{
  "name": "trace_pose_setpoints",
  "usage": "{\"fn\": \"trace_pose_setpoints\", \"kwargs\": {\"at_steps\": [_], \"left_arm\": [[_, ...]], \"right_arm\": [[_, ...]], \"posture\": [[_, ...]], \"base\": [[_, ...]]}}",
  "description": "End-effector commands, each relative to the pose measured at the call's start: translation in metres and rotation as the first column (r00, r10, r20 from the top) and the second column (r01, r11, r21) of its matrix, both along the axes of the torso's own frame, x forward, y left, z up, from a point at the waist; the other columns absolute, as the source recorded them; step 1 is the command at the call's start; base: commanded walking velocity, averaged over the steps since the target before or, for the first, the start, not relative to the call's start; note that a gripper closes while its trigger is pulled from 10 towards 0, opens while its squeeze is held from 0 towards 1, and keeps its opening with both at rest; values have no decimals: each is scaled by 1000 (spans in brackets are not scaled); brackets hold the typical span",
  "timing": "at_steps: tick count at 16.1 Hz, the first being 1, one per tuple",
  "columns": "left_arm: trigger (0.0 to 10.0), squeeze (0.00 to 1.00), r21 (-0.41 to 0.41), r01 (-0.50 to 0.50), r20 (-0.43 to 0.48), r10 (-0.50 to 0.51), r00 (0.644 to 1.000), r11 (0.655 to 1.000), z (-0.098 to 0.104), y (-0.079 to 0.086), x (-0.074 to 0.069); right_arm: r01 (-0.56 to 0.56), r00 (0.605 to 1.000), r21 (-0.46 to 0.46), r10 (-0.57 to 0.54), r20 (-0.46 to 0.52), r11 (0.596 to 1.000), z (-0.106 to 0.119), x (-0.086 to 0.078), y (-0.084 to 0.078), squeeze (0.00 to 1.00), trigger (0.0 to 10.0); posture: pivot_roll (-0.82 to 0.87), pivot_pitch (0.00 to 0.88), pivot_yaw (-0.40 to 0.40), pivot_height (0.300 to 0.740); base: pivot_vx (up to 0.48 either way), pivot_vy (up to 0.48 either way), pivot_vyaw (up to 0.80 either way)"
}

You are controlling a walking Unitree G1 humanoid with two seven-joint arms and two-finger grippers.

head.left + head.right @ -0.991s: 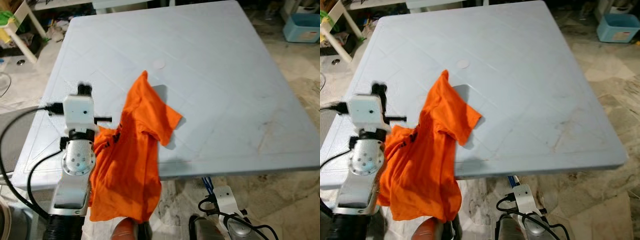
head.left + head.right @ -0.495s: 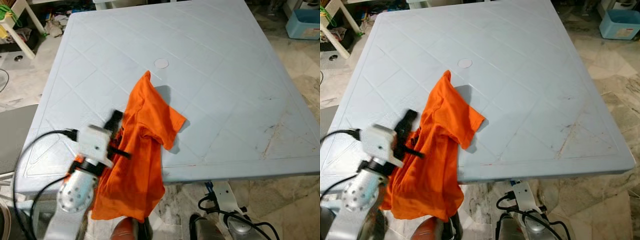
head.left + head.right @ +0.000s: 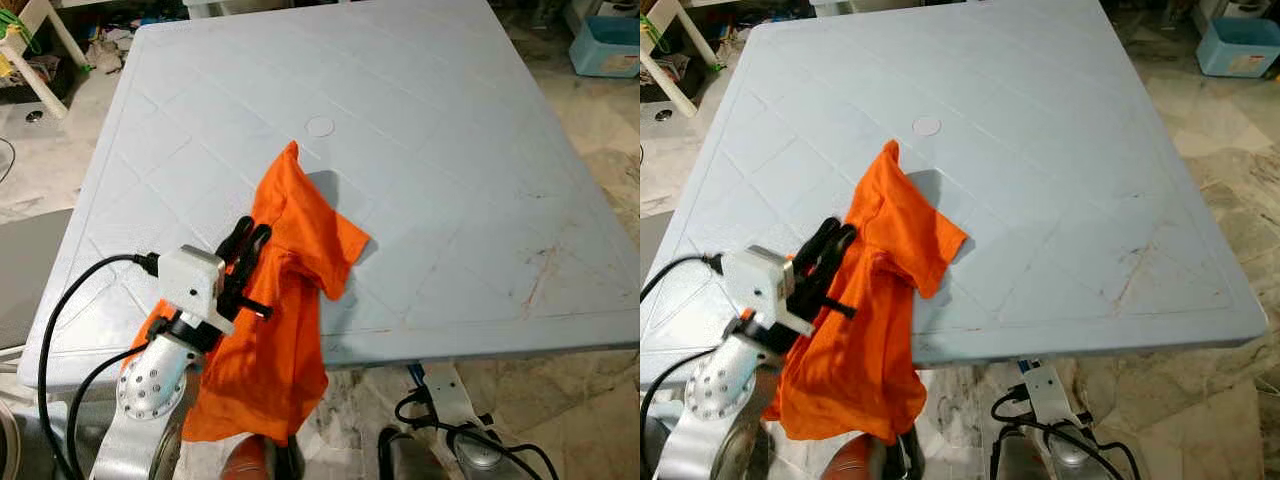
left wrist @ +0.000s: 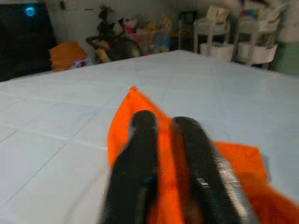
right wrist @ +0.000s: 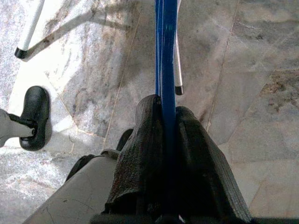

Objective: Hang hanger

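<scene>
An orange shirt (image 3: 285, 290) lies on the near left of the pale blue table (image 3: 450, 120), and its lower part hangs over the front edge. My left gripper (image 3: 248, 240) rests on the shirt's left side. In the left wrist view its fingers (image 4: 140, 140) stand close together with a fold of the orange shirt (image 4: 166, 140) between them. Below the table's front edge, my right gripper (image 5: 163, 105) is shut on a thin blue hanger (image 5: 166, 46). A short piece of the blue hanger (image 3: 414, 372) shows above the right wrist (image 3: 470, 440).
A blue bin (image 3: 605, 45) stands on the floor at the far right. A white frame (image 3: 30, 50) and clutter sit at the far left. A grey surface (image 3: 30, 260) adjoins the table's left side. A white table leg (image 5: 30, 28) stands on the stone floor.
My left arm has turned to the right, and its fingers have come onto the shirt's left side. The shirt lies where it was. The right arm has not moved.
</scene>
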State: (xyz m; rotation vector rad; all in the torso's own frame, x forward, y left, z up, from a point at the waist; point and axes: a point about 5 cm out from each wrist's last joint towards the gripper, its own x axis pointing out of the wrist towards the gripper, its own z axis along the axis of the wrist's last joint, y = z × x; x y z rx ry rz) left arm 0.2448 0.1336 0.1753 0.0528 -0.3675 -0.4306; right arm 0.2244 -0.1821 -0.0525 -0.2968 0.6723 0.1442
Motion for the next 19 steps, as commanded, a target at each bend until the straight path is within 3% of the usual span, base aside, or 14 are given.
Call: {"fn": "trace_pose_setpoints", "kwargs": {"at_steps": [1, 3, 5, 7, 9, 10, 12, 14, 16, 19], "left_arm": [[10000, 1000, -9, 65, -29, -66, 997, 998, 0, -3, -5], [10000, 1000, -13, 191, -85, -192, 978, 981, -2, -9, -4], [10000, 1000, -26, 191, -93, -193, 977, 981, 0, -6, -2], [10000, 1000, -57, 230, -163, -236, 958, 972, -4, -4, 0], [10000, 1000, -66, 217, -229, -227, 947, 974, -15, 2, 1], [10000, 1000, -21, 224, -308, -219, 926, 974, -29, 5, 0], [10000, 1000, -13, 224, -370, -213, 904, 974, -38, 9, 0], [10000, 1000, 46, 184, -424, -148, 894, 982, -46, 16, 6], [10000, 1000, 126, 143, -409, -80, 909, 982, -48, 24, 13], [10000, 1000, 257, -21, -371, 119, 921, 966, -50, 49, 41]], "right_arm": [[-3, 999, -2, 3, -49, 1000, -8, -11, 0, 0, 10000], [-11, 998, -5, 11, -55, 1000, -9, -12, 0, 0, 10000], [-16, 998, -5, 16, -58, 1000, -8, -11, 0, 0, 10000], [-20, 998, -6, 20, -59, 1000, -8, -10, 0, 0, 10000], [-22, 998, -7, 22, -58, 1000, -7, -9, 0, 0, 10000], [-22, 998, -8, 22, -58, 1000, -7, -9, -1, 0, 10000], [-22, 998, -9, 22, -59, 1000, -7, -9, -1, 0, 10000], [-23, 998, -10, 22, -61, 1000, -7, -9, -1, 0, 10000], [-25, 998, -9, 24, -61, 1000, -7, -9, -1, 0, 10000], [-25, 998, -9, 24, -60, 1000, -7, -9, 1, 0, 10000]], "posture": [[-122, 261, 44, 740], [-120, 259, 42, 740], [-118, 257, 42, 740], [-116, 254, 39, 740], [-116, 254, 40, 740], [-116, 255, 41, 740], [-116, 254, 42, 740], [-116, 254, 42, 740], [-117, 254, 44, 740], [-120, 257, 45, 740]], "base": [[0, 0, 0], [0, 0, 0], [0, 0, 0], [0, 0, 0], [0, 0, 0], [0, 0, 0], [0, 0, 0], [0, 0, 0], [0, 0, 0], [0, 0, 0]]}}
